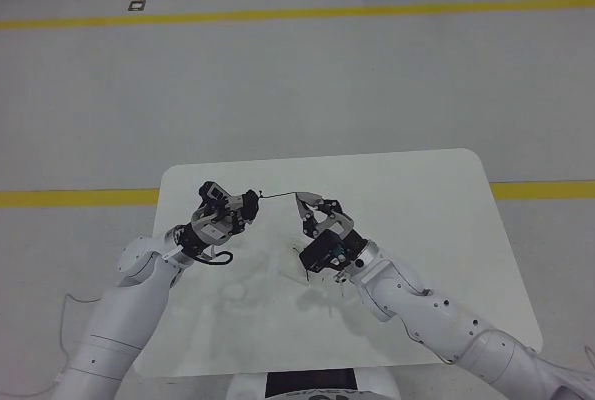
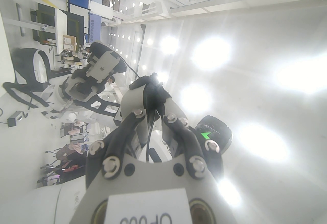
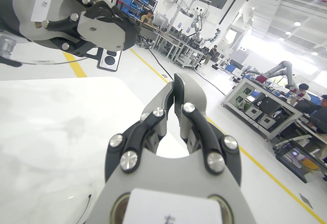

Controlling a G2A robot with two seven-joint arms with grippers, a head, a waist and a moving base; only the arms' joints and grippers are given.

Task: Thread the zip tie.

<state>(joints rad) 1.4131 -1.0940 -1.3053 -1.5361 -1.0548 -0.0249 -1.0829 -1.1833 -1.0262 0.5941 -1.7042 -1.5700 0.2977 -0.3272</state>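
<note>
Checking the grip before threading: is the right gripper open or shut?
Shut: right gripper tips press together; the zip tie reaches them in the top view.

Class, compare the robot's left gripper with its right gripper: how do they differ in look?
The left gripper has fingertips wrapped in black; the right gripper has bare grey ones with ribbed pads. The zip tie trails back between the left gripper's fingers, not the right gripper's. Both are shut, with the zip tie stretched between them.

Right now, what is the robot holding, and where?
A black zip tie. The left gripper clamps its strap; the right gripper seems to pinch the far end.
</note>
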